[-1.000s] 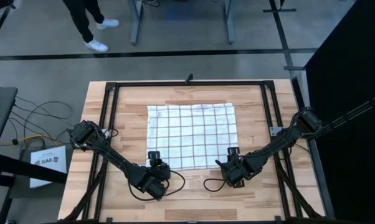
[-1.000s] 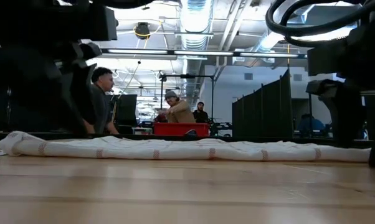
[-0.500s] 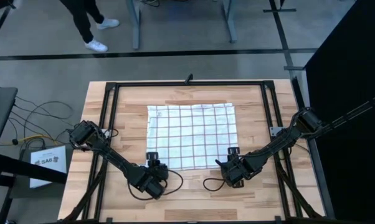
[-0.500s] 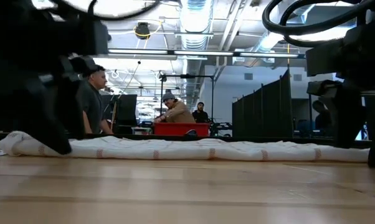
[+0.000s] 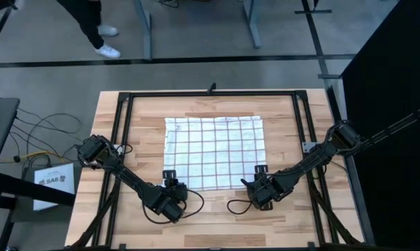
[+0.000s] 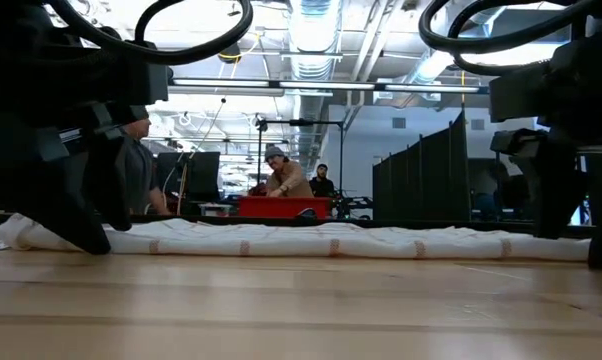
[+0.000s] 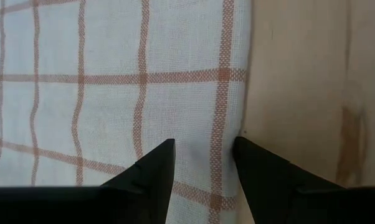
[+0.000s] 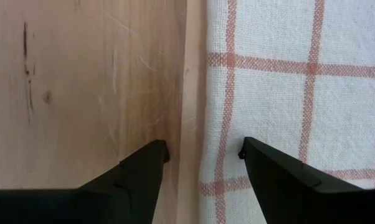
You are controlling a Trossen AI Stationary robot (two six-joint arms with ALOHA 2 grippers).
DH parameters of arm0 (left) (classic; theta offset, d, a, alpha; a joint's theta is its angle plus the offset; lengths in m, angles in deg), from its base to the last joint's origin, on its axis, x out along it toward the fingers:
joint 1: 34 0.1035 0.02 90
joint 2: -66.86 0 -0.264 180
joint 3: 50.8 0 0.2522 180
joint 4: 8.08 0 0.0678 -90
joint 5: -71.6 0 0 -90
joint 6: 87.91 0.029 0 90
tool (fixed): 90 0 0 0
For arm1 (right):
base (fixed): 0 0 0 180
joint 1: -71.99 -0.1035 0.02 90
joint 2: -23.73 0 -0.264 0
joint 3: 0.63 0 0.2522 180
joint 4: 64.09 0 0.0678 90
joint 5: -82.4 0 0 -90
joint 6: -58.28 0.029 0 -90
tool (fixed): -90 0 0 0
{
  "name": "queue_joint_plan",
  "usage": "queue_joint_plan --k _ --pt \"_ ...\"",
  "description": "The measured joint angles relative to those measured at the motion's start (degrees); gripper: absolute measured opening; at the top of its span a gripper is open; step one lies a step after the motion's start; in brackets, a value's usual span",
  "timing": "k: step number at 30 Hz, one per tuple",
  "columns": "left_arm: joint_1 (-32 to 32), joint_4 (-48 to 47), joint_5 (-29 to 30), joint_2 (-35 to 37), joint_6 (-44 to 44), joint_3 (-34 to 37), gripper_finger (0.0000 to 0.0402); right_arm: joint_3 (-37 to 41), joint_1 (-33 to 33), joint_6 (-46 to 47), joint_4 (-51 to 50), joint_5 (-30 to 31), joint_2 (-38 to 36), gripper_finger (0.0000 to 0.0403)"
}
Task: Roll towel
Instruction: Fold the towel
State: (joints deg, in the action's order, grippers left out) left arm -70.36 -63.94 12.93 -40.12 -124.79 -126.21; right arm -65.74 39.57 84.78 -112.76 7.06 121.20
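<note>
The towel (image 5: 214, 152), white with a thin-lined grid, lies spread flat on the wooden table; the low view shows its near edge (image 6: 311, 241) as a low ridge. My left gripper (image 5: 170, 178) stands open at the towel's near left corner, fingers pointing down. In its wrist view one tip is over the cloth, the other at its near edge. My right gripper (image 5: 259, 173) is open at the near right corner. Its tips (image 8: 201, 151) straddle the near edge, one over bare wood, one over cloth. My left gripper comes from above at the towel's near left corner (image 7: 228, 124). In the low view its fingers (image 6: 86, 235) reach down to cloth level; whether they touch the cloth, I cannot tell. My right gripper stands over the near right corner (image 8: 222, 155); whether it touches, I cannot tell.
A black metal frame (image 5: 210, 93) runs around the table top. Bare wood (image 5: 210, 216) lies between the towel and the table's near edge. People stand in the room beyond the far edge (image 6: 286, 180). A cable loop (image 5: 234, 207) lies near my right gripper.
My left gripper has come down at the towel's near left corner and shifted slightly toward the table's left edge. The towel and my right gripper have kept still.
</note>
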Motion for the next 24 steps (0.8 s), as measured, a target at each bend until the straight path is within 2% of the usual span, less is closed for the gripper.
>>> queue_joint_plan --k 7,16,21,24 --pt "-0.4 -2.1 -1.0 0.0 -0.4 -0.1 0.0153 0.0 -0.2 0.2 -0.6 -0.2 0.0 0.0207" --pt "-0.4 -6.2 0.4 0.0 -3.3 0.2 0.0153 -0.1 2.2 0.0 -1.5 -1.6 0.0 0.0204" --pt "-0.4 -5.2 0.4 0.0 -4.5 1.0 0.0149 -0.1 2.4 0.0 -1.7 -1.6 0.2 0.0187" --pt "-0.4 -4.5 -0.3 0.0 -4.5 1.0 0.0123 -0.1 2.4 0.0 -1.6 -1.9 0.3 0.0161"
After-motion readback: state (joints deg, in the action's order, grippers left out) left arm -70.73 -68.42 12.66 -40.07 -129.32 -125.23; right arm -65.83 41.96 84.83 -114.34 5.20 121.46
